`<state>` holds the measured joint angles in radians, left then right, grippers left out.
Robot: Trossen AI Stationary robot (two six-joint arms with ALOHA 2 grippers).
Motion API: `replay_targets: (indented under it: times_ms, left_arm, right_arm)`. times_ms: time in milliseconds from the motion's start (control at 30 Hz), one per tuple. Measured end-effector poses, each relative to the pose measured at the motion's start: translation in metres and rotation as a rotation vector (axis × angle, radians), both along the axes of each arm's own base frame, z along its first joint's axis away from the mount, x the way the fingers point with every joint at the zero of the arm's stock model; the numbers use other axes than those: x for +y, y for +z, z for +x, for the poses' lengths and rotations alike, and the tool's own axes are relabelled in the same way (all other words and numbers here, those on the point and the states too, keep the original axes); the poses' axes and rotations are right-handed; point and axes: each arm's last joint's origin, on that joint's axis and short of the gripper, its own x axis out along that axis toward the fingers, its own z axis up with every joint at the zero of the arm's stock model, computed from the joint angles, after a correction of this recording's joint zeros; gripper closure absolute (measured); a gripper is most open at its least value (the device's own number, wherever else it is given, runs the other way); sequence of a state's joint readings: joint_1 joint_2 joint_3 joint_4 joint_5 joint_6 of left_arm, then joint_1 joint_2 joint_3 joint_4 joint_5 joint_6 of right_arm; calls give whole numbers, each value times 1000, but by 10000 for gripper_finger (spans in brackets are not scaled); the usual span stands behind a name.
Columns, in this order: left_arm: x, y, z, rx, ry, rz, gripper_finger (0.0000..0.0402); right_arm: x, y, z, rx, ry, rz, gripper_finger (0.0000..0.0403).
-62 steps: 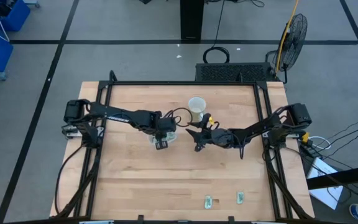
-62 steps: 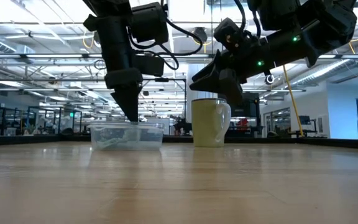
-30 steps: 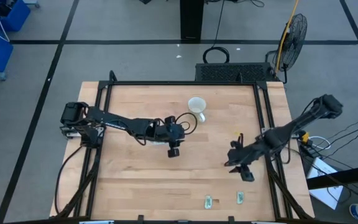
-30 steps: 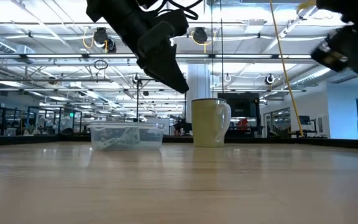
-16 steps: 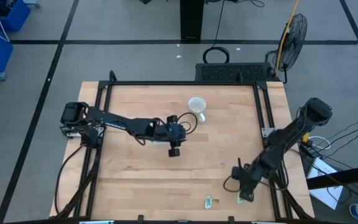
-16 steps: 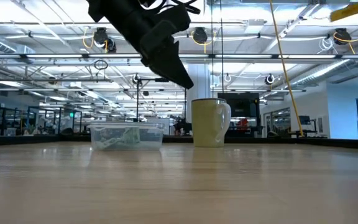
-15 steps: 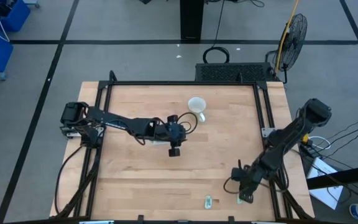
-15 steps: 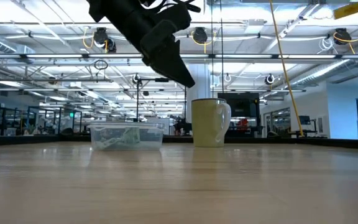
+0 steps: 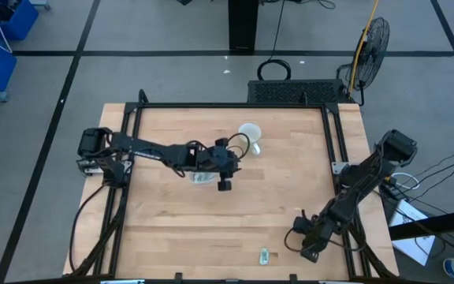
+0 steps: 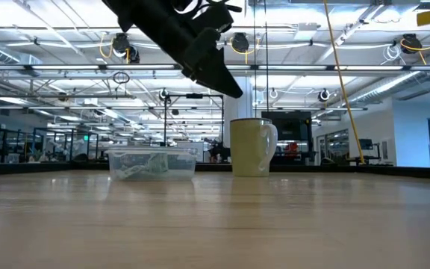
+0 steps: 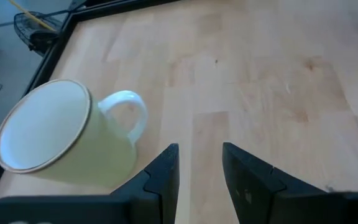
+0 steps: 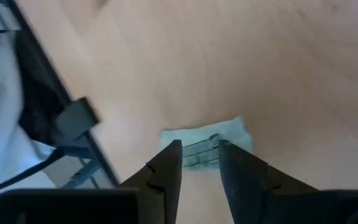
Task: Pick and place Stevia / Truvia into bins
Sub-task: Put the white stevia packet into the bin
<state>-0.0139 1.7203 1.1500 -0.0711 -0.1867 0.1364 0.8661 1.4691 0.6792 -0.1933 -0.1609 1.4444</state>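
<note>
The clear oval bin (image 10: 152, 164) stands mid-table (image 9: 203, 178) with pale green packets lying inside. My left gripper (image 9: 225, 186) hangs open and empty above the table (image 10: 226, 86), between the bin and the white mug (image 11: 61, 137). My right gripper (image 9: 310, 254) is down at the table's near right corner. It is open, its fingertips (image 12: 199, 155) on either side of a pale green Stevia packet (image 12: 207, 144) lying flat on the wood. The arm hides this packet in the high view. A second packet (image 9: 264, 255) lies flat to its left.
The white mug (image 9: 249, 134) stands upright beyond the bin, toward the far edge (image 10: 254, 147). The black frame rail (image 12: 61, 124) runs close beside the right gripper at the table's right edge. Bare wood lies between the bin and the near packets.
My right gripper has travelled toward the near edge, to the near right corner, and has come over the packet there, which it now covers in the high view. My left gripper has shifted slightly toward the mug, uncovering the bin. The bin, mug and packets have stayed in place.
</note>
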Motion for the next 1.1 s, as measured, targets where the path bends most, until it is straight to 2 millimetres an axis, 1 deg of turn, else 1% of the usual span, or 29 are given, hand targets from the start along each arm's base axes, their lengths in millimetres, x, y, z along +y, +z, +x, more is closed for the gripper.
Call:
replay_targets:
  times_ms: [167, 267, 400, 500, 767, 933, 1100]
  left_arm:
    - [6, 2, 2, -31, 16, -1, 273]
    - [8, 5, 3, -63, 21, -2, 273]
    - [8, 6, 4, -81, 20, -2, 273]
    - [7, 6, 4, -81, 19, -3, 273]
    - [8, 6, 4, -78, 19, -2, 273]
    - [8, 6, 4, -74, 19, -2, 273]
    - [8, 6, 4, -75, 20, -4, 273]
  right_arm:
    - [-3, 15, -2, -36, -9, 48, 303]
    - [-6, 19, -4, -58, -21, 22, 303]
    - [-11, 11, -9, -5, -4, -81, 303]
    - [-12, 6, -10, 20, 1, -115, 303]
    - [-8, -5, -7, 21, 22, -125, 303]
    - [-6, -4, -7, 33, 3, -103, 303]
    - [2, -3, -10, 17, -9, -62, 303]
